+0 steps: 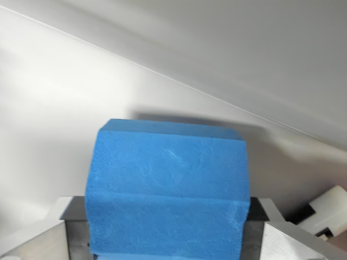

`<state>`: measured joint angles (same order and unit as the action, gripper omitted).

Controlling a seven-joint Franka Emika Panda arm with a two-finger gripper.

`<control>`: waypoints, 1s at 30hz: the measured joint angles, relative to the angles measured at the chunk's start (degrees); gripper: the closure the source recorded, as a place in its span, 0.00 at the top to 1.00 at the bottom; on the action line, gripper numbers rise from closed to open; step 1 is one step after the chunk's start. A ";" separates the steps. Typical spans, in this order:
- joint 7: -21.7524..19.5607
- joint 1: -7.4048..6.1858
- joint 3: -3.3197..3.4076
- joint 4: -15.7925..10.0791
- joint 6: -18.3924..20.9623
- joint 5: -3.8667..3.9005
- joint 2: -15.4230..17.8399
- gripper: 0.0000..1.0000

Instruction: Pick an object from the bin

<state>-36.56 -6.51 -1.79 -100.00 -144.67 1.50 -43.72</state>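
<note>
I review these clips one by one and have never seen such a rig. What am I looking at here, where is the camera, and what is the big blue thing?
This is the wrist view: the camera rides on the robot arm, looking past its end effector. The grey metal pieces at the bottom corners are its fingers. Between them sits a blue foam block, apparently gripped from both sides. Behind it is the pale, smooth bin, with an edge running diagonally across the picture. A small white object shows at the wrist view's right; I cannot tell what it is.
</note>
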 joint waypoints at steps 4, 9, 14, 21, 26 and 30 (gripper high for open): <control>0.00 0.00 0.00 0.00 0.00 0.00 0.00 0.00; 0.00 0.00 0.00 0.00 0.00 0.00 0.00 0.00; 0.00 0.00 0.00 0.02 -0.01 0.00 0.09 0.00; 0.00 0.00 0.00 -0.12 0.32 0.00 0.50 0.00; 0.00 0.00 0.00 -0.44 0.97 0.00 1.60 0.00; 0.00 0.01 0.00 -0.67 1.75 0.00 2.56 0.00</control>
<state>-36.56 -6.50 -1.79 -100.67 -142.92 1.50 -41.16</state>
